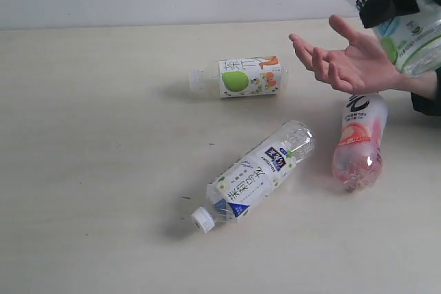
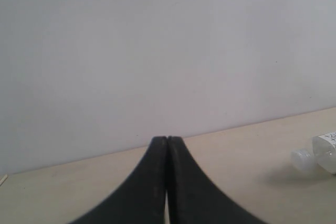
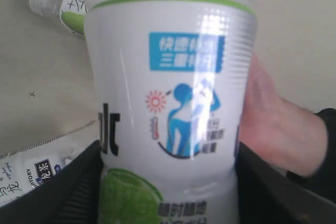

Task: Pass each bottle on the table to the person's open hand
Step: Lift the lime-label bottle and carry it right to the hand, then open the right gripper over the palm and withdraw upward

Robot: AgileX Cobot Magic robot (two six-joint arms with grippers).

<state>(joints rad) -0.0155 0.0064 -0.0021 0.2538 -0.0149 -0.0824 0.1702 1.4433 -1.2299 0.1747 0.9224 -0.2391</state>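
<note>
White-green bottle [image 3: 170, 103]: glossy clear plastic | right gripper [image 3: 168, 171] grasps it | left gripper [image 2: 167, 144] clenched

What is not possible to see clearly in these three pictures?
- Exterior view: cap of the pink-black bottle, hidden behind the person's open hand.
- Right wrist view: cap of the white-green bottle in the right gripper, cut off by the edge.
- Left wrist view: one white-capped bottle, cut off by the edge; which one, unclear.

Pale cream-beige flat surface [image 1: 96, 170], with three clear plastic bottles lying on their sides.
Green-apple-labelled bottle [image 1: 241, 77] farthest back; white-and-blue-labelled bottle [image 1: 255, 173] nearest the front; pink-and-black-labelled bottle [image 1: 360, 141] just right of it.
</note>
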